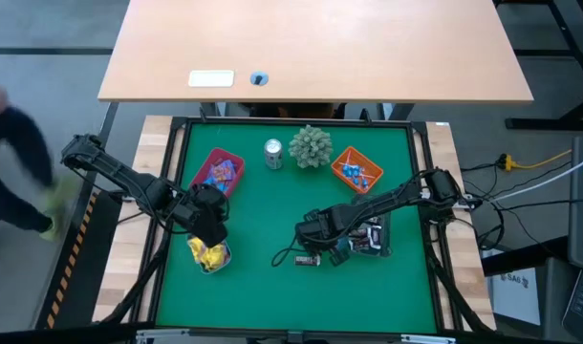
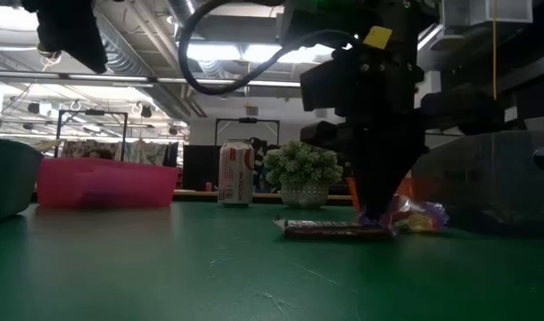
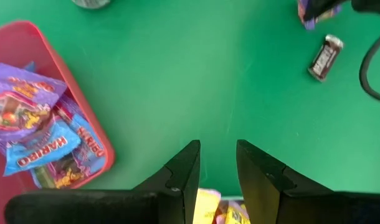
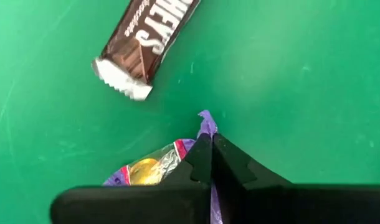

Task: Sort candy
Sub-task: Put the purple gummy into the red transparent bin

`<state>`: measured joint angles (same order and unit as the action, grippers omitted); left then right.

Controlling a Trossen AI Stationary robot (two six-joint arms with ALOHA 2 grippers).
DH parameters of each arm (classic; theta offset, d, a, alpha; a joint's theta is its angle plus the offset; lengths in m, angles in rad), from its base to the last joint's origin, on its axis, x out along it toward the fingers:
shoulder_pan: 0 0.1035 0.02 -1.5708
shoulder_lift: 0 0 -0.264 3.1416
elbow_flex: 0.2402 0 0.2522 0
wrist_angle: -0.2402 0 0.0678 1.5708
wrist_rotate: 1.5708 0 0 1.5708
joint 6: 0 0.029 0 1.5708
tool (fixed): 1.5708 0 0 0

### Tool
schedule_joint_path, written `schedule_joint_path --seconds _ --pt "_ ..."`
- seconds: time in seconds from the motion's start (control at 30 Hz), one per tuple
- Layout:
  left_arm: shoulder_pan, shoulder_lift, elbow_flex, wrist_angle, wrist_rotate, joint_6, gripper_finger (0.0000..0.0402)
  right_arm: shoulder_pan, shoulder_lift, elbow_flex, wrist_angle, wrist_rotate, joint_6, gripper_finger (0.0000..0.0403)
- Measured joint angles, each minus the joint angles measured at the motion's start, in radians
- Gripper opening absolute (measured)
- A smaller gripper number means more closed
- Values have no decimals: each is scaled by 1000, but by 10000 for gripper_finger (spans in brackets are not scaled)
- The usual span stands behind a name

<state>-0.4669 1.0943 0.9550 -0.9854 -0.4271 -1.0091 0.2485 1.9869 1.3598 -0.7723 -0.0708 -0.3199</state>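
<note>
2 dark arms worked over a green mat. Near the middle of the mat, the right gripper (image 4: 212, 144) had its fingers pinched fully together on the corner of a purple packet (image 4: 154, 171) of sweets, which lay on the mat. Just beside it, apart, lay a brown chocolate bar (image 4: 146, 38). Toward the left edge, the left gripper (image 3: 218, 160) hung partly open and empty above a clear tray (image 1: 208, 255) of yellow sweets. Near the far edge of the mat stood a pink tray (image 1: 218, 173) holding similar purple and blue packets, and an orange tray (image 1: 356, 169) of small blue sweets.

The grip looked thin, only on the wrapper's edge. It would be wise to lift slowly and straight up, keep clear of the chocolate bar, and probably carry the packet across to the pink tray.
</note>
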Motion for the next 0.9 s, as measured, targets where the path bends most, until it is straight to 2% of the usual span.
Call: schedule_joint_path --seconds 0.23,0.53,0.73,0.9 --pt "0 0 0 16 -35 0 93 -12 1 40 13 15 -23 4" --pt "0 0 0 16 -36 0 93 -91 1 194 28 38 -53 2" --pt "0 0 0 42 -72 0 93 -158 1 266 160 38 -3 2" --pt "0 0 0 87 -113 30 95 -204 1 271 315 39 60 1"
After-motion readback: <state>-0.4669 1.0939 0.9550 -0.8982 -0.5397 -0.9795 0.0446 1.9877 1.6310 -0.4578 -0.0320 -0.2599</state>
